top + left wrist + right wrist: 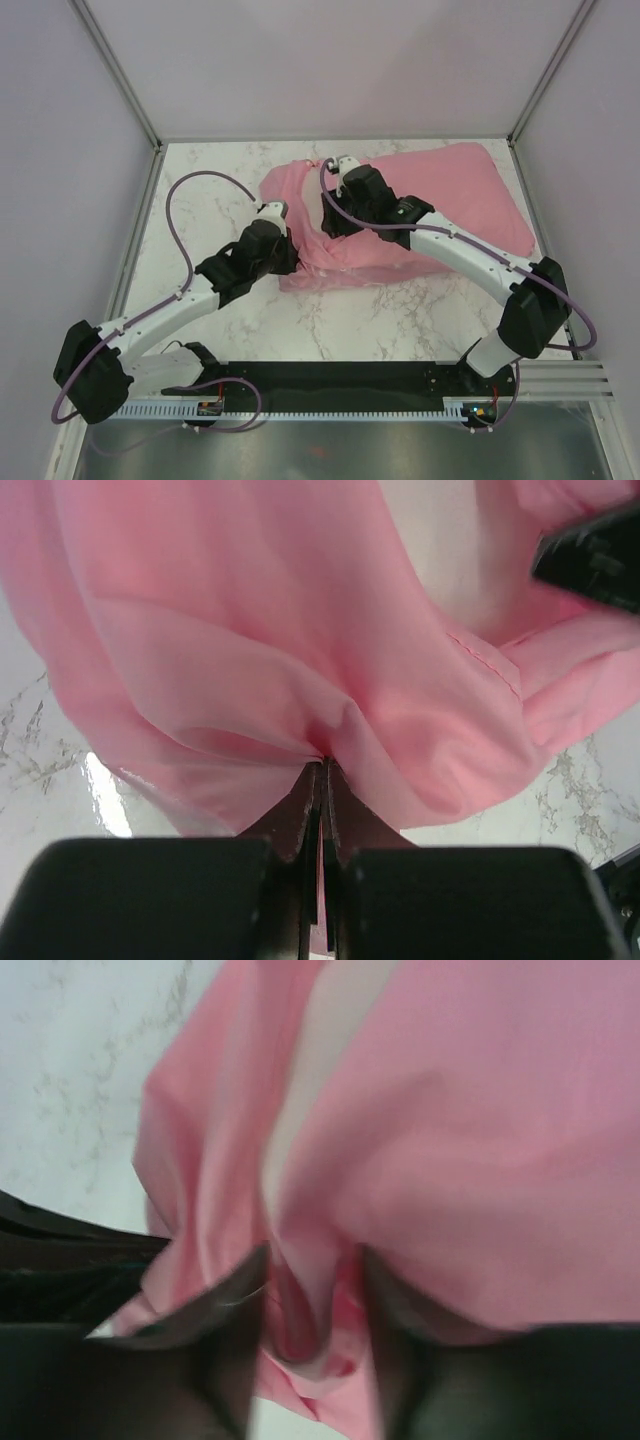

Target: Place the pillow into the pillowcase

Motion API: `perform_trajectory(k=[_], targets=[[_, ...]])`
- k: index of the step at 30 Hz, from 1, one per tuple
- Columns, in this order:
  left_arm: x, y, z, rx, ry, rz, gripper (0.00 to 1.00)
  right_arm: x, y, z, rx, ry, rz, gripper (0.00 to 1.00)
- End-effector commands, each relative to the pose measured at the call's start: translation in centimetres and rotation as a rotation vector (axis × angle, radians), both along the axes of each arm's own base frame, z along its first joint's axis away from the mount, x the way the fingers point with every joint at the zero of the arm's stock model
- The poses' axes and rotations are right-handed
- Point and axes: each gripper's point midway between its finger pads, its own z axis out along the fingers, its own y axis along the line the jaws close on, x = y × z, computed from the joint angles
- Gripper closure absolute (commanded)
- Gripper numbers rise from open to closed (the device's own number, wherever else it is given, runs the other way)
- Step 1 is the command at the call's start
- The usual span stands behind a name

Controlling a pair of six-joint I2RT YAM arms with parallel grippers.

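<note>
The pink satin pillowcase (450,190) lies puffed across the back right of the marble table, its open end bunched at the left. The white pillow shows only as a pale strip inside the opening, in the left wrist view (450,560) and the right wrist view (305,1070). My left gripper (290,262) is shut on the pillowcase's near-left edge, and the pinched fabric (322,750) fans out from its tips. My right gripper (328,225) sits just right of it at the opening. Its fingers (240,1285) stand a little apart with a thick fold of pink fabric (300,1310) between them. That view is blurred.
The white marble table (220,200) is bare to the left and in front of the pillowcase. Pale enclosure walls with metal posts (120,70) stand on three sides. The black base rail (330,375) runs along the near edge. The right gripper's black body shows in the left wrist view (590,555).
</note>
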Motion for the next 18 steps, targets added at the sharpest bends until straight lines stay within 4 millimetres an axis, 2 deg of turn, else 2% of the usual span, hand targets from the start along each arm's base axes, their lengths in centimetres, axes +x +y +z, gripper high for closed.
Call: perform_trajectory(k=[1, 2, 3, 4, 5, 7, 8, 9, 10, 11, 12, 13, 14, 15, 16, 17, 18], targets=[[-0.2, 0.9, 0.1, -0.035, 0.012, 0.042, 0.98, -1.3, -2.2, -2.5, -0.070, 0.051, -0.024, 0.30], [-0.3, 1.0, 0.3, -0.050, 0.014, 0.043, 0.98, -1.7, -3.7, -3.2, -0.088, 0.053, -0.064, 0.24], [-0.3, 1.8, 0.8, -0.068, 0.002, 0.060, 0.98, -2.0, -5.4, -0.7, -0.048, -0.002, -0.110, 0.20], [-0.2, 2.2, 1.2, -0.083, -0.004, 0.067, 0.98, -1.7, -7.3, 0.0, -0.027, -0.015, -0.178, 0.18], [-0.2, 2.6, 1.7, -0.102, -0.006, 0.068, 0.98, -2.4, -10.1, 1.1, -0.023, -0.055, -0.260, 0.17], [0.4, 5.1, 3.0, -0.122, -0.029, 0.130, 0.98, -2.7, -14.0, 2.0, -0.024, -0.085, -0.393, 0.16], [0.6, 6.1, 3.5, -0.131, -0.035, 0.157, 0.98, -3.2, -17.0, 1.1, -0.063, -0.079, -0.517, 0.14], [1.5, 8.4, 4.2, -0.138, -0.053, 0.237, 0.98, -4.1, -18.9, 2.3, -0.037, -0.110, -0.581, 0.12], [1.6, 9.8, 5.2, -0.172, -0.072, 0.294, 0.98, -4.4, -21.4, 1.8, -0.055, -0.099, -0.667, 0.10], [1.9, 10.5, 5.7, -0.207, -0.082, 0.320, 0.98, -4.8, -22.9, 1.1, -0.056, -0.079, -0.724, 0.08], [2.6, 12.7, 5.4, -0.236, -0.081, 0.404, 0.98, -5.2, -24.0, 1.2, -0.038, -0.079, -0.762, 0.06], [2.8, 13.3, 5.4, -0.308, -0.060, 0.440, 0.98, -5.3, -25.8, 0.6, -0.038, -0.057, -0.822, 0.05], [3.5, 15.1, 5.7, -0.368, -0.063, 0.489, 0.98, -5.5, -26.5, 0.2, -0.020, -0.035, -0.856, 0.04], [3.5, 15.7, 4.7, -0.398, -0.043, 0.515, 0.98, -5.5, -26.4, -0.2, 0.016, -0.004, -0.853, 0.03], [3.6, 16.2, 4.6, -0.428, -0.041, 0.532, 0.98, -5.5, -27.7, -0.4, 0.035, 0.011, -0.904, 0.02], [3.7, 17.3, 4.6, -0.435, -0.050, 0.561, 0.98, -5.6, -28.0, -0.6, 0.061, 0.023, -0.921, 0.02], [3.6, 17.4, 4.4, -0.430, -0.050, 0.566, 0.98, -5.7, -27.7, -0.7, 0.102, 0.046, -0.911, 0.02]])
